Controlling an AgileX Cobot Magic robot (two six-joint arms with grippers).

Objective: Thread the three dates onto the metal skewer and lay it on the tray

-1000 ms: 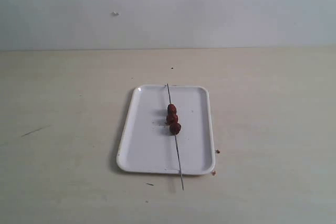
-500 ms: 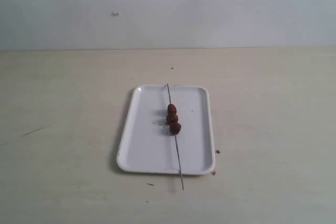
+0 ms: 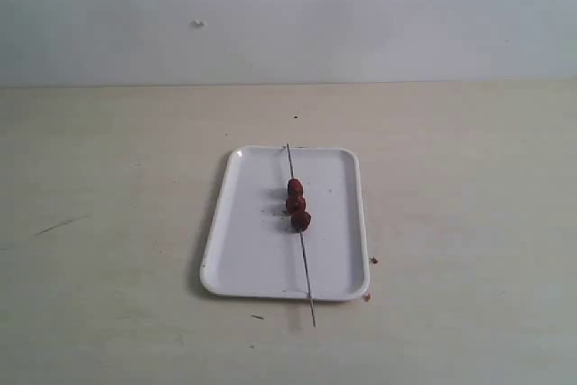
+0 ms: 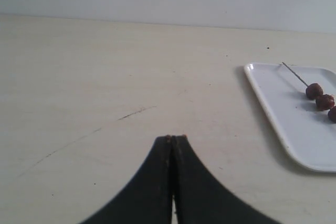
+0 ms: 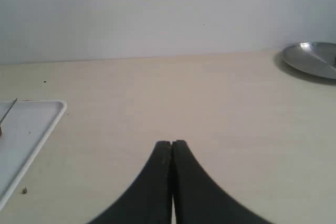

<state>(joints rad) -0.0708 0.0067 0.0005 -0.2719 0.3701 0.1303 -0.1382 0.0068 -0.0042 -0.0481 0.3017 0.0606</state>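
Since the thin grey metal skewer (image 3: 306,259) already lies lengthwise on the glossy white tray (image 3: 243,250), near tip overhanging the rim, with three wrinkled dates (image 3: 297,204) strung touching at mid-rod, no further move seems needed. Both the left fingers (image 4: 163,166) and right fingers (image 5: 160,169) are pressed together, empty, flanking the tray, well apart from it over the pale table (image 3: 108,223).

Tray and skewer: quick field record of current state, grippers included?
three dates: threaded on the metal skewer, bunched in a row
tray: holds the skewer lengthwise, near tip overhanging its rim
left gripper: shut, empty, off the tray
right gripper: shut, empty, off the tray
extras: reddish crumbs on table by tray; metal dish in right wrist view
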